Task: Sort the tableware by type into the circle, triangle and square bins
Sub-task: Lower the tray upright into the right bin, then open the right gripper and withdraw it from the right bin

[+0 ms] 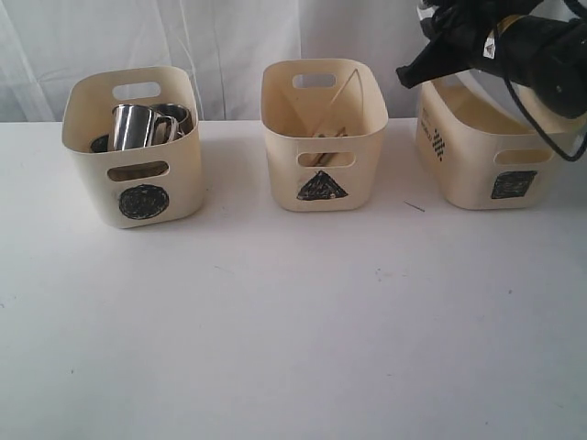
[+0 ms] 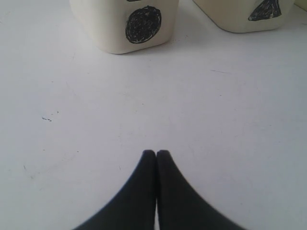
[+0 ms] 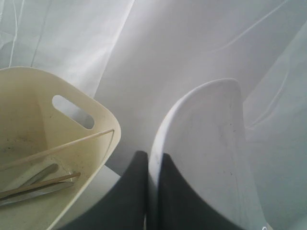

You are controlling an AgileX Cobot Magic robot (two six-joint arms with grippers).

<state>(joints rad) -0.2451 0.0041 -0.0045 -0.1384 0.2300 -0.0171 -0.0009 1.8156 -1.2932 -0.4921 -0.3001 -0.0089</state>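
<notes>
My right gripper [image 3: 154, 154] is shut on the rim of the white plate [image 3: 211, 143], which it holds tilted in the air. In the exterior view the right arm [image 1: 514, 41] hangs over the square bin [image 1: 486, 156] at the right. The triangle bin [image 1: 323, 137] in the middle holds wooden chopsticks [image 3: 57, 148] and steel cutlery [image 3: 29, 179]. At the left, the circle bin [image 1: 133, 151] holds steel mugs [image 1: 135, 126]. My left gripper [image 2: 156, 152] is shut on nothing, low over the table in front of the circle bin [image 2: 139, 24]. It does not show in the exterior view.
The three bins stand in a row along the back of the white table [image 1: 293, 321], against a white curtain [image 1: 229, 37]. A corner of the triangle bin [image 2: 249, 14] shows in the left wrist view.
</notes>
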